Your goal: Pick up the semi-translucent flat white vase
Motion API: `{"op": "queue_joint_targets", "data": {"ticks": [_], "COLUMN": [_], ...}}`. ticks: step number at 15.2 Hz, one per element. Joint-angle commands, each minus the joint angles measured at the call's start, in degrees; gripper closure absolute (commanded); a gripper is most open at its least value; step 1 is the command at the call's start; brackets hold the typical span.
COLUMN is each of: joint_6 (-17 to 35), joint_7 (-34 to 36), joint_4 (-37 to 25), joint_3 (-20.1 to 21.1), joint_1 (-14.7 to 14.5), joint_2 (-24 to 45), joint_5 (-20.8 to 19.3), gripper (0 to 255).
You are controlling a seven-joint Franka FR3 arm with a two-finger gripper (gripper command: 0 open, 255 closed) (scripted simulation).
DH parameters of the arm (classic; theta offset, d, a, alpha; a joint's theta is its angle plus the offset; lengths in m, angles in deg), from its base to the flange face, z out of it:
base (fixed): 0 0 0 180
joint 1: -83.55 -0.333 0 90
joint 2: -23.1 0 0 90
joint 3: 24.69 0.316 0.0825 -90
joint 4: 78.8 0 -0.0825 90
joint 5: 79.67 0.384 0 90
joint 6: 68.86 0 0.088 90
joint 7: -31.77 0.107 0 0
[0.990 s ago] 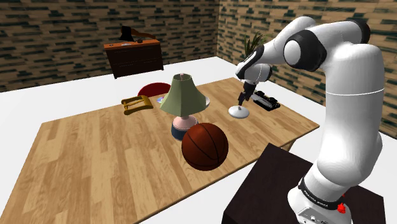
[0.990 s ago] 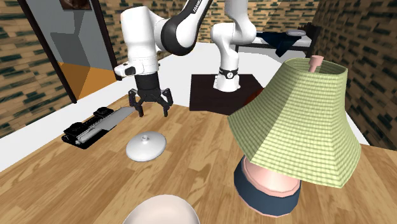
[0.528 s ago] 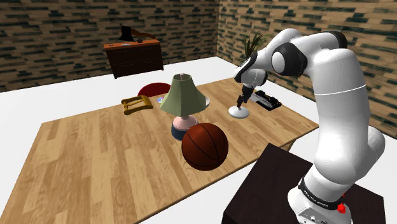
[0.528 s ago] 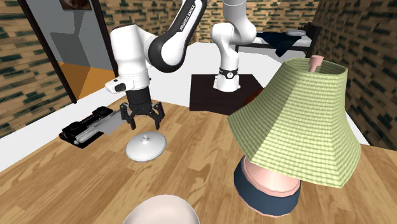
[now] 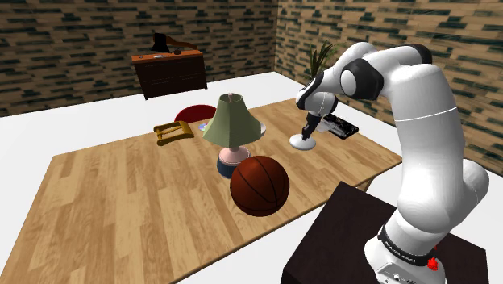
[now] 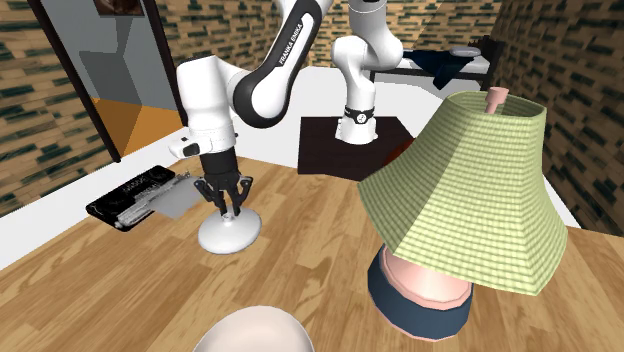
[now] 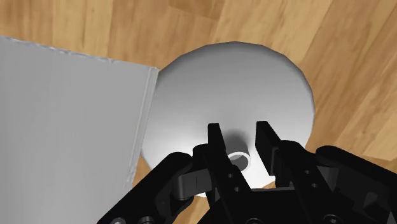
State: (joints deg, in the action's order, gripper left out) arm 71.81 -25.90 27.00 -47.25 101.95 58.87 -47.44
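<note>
While the gripper's fingers stand parted astride its small neck, the vase looks flat, domed, plain white.

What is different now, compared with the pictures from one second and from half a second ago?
The gripper came down onto the flat white vase. Its fingers narrowed and now stand on either side of the vase's small neck, with a slight gap left in the wrist view, so nothing is gripped yet. The vase, the lamp and the basketball stayed in place.
</note>
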Motion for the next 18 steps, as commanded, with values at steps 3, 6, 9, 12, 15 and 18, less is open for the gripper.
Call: {"op": "queue_joint_targets", "data": {"ticks": [3,6,9,12,15,18], "joint_6": [0.1,0.1,-0.9,-2.3,-3.7,-5.2], "joint_7": [0.0,-0.1,0.6,1.5,2.3,3.2], "joint_4": [0.0,0.0,0.2,0.3,0.3,0.2], "joint_3": [0.0,0.0,-0.6,-1.4,-2.2,-3.0], "joint_1": [0.1,0.1,-0.4,-1.0,-1.5,-2.1], "joint_2": [0.1,0.1,-1.1,-2.7,-4.3,-5.8], "joint_5": [0.0,0.1,-0.7,-1.8,-2.9,-4.0], "gripper": [255,255,255,255,255,255]}}
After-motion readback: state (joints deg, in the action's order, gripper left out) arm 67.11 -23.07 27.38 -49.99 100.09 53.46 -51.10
